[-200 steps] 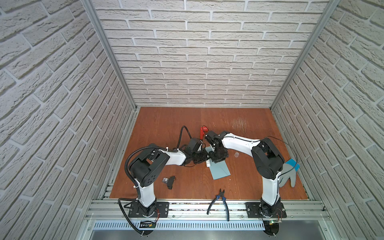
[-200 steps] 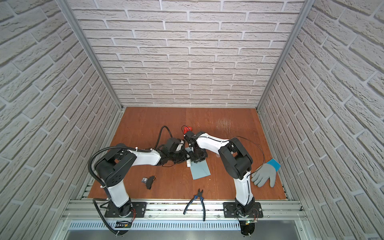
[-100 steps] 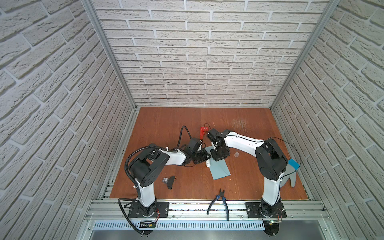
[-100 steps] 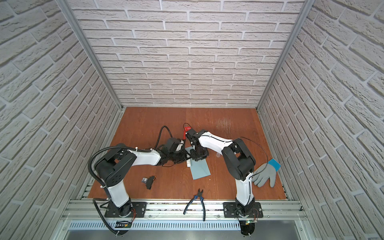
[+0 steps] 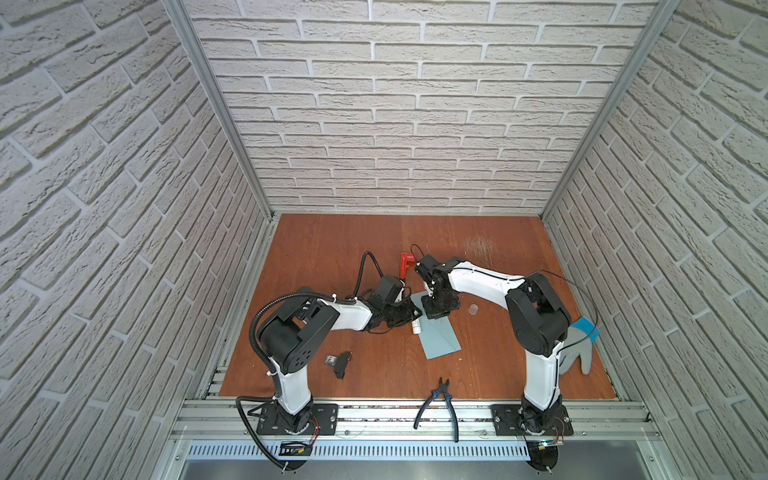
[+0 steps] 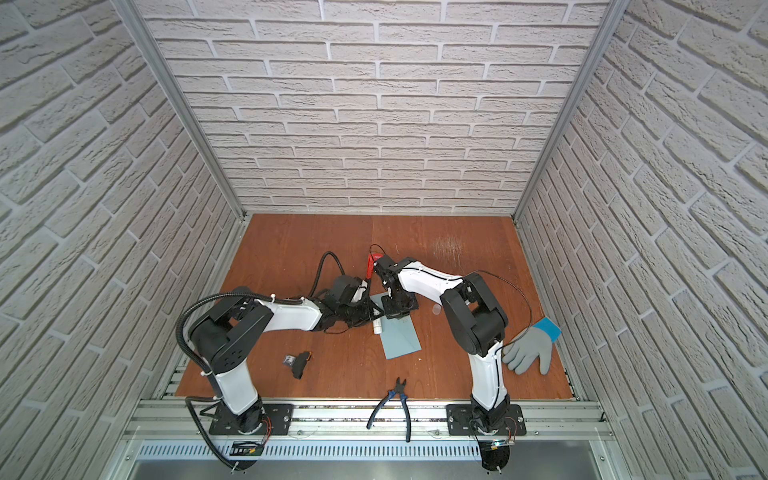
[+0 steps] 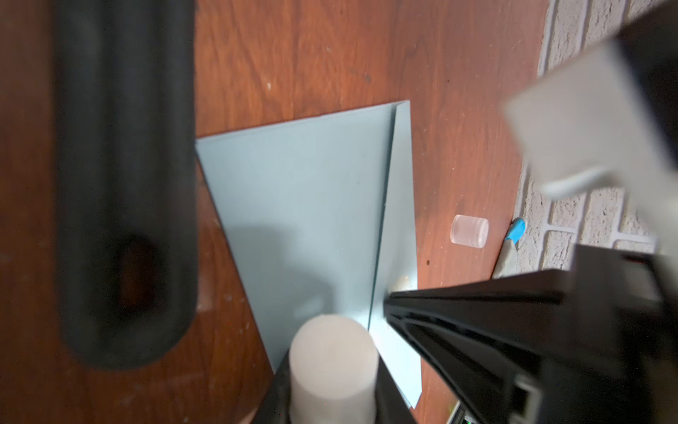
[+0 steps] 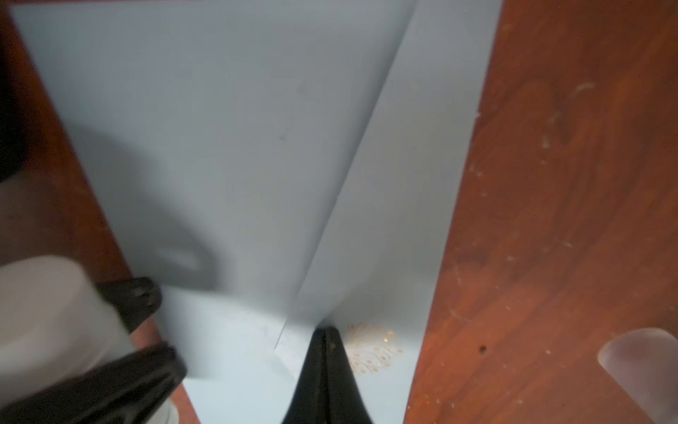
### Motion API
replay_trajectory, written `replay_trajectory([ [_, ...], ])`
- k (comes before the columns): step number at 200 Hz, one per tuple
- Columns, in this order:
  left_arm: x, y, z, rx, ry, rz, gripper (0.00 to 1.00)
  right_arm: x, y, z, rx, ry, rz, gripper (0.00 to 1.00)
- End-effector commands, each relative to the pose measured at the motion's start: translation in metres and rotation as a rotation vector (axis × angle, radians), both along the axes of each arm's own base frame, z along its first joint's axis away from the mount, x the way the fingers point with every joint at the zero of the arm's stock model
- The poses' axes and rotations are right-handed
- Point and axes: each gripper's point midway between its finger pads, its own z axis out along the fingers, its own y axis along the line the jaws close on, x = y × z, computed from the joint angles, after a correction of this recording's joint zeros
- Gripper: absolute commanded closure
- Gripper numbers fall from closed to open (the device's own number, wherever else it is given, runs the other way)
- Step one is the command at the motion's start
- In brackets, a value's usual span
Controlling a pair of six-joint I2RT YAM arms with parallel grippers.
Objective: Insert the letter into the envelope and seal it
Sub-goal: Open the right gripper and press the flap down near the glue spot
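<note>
The light blue-grey envelope (image 5: pixel 441 343) (image 6: pixel 401 343) lies flat mid-table, also seen close up in the left wrist view (image 7: pixel 304 205) and the right wrist view (image 8: pixel 238 128). My left gripper (image 5: pixel 409 318) (image 7: pixel 332 400) is shut on a white glue stick (image 5: pixel 416 327) (image 6: pixel 377 327) (image 7: pixel 332 359) at the envelope's far left corner. My right gripper (image 5: pixel 435 315) (image 6: pixel 395 312) (image 8: pixel 325 332) points down. Its fingertips are shut together and touch the envelope beside a seam and a small gold print (image 8: pixel 370 352). I see nothing between them. The letter is not in view.
A clear cap (image 5: pixel 472 309) (image 7: pixel 469 229) stands right of the envelope. A red object (image 5: pixel 405 266) sits behind the grippers. Blue-handled pliers (image 5: pixel 440 399) lie at the front edge. A grey glove (image 6: pixel 530 349) lies at the right and a small black part (image 5: pixel 341 362) at the left.
My right gripper's jaws have closed together at the envelope's far end, and that arm's elbow has shifted slightly. The left arm and the glue stick have not moved.
</note>
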Motion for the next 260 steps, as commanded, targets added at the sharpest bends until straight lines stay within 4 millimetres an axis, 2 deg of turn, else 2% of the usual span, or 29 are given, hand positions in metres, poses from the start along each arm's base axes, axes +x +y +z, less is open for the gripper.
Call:
replay_trajectory([
  [1, 0.000, 0.003, -0.007, 0.007, -0.004, -0.007, 1.00, 0.000, 0.003, -0.013, -0.003, 0.014, -0.005, 0.94],
  [44, 0.000, 0.003, -0.007, 0.005, -0.004, -0.007, 1.00, -0.005, 0.001, -0.024, -0.018, 0.040, -0.001, 0.93],
  [104, 0.001, 0.002, -0.007, 0.003, -0.005, -0.006, 1.00, -0.016, 0.003, -0.039, -0.019, 0.088, 0.014, 0.83],
  [159, 0.000, 0.003, -0.007, 0.003, -0.004, -0.005, 1.00, -0.017, 0.005, -0.039, -0.010, 0.097, 0.028, 0.75],
  [178, 0.001, 0.003, -0.007, 0.003, -0.004, -0.005, 1.00, -0.015, 0.008, -0.028, 0.006, 0.077, 0.032, 0.71],
  [214, 0.001, 0.003, -0.005, 0.001, -0.004, -0.006, 1.00, -0.008, 0.007, 0.008, 0.015, 0.015, 0.040, 0.64],
  [220, 0.001, 0.003, -0.004, 0.000, -0.005, -0.006, 1.00, -0.005, 0.007, 0.024, 0.030, -0.019, 0.042, 0.64],
  [260, 0.002, 0.001, 0.002, -0.016, -0.017, -0.012, 1.00, -0.003, 0.002, 0.067, 0.039, -0.096, 0.040, 0.62],
])
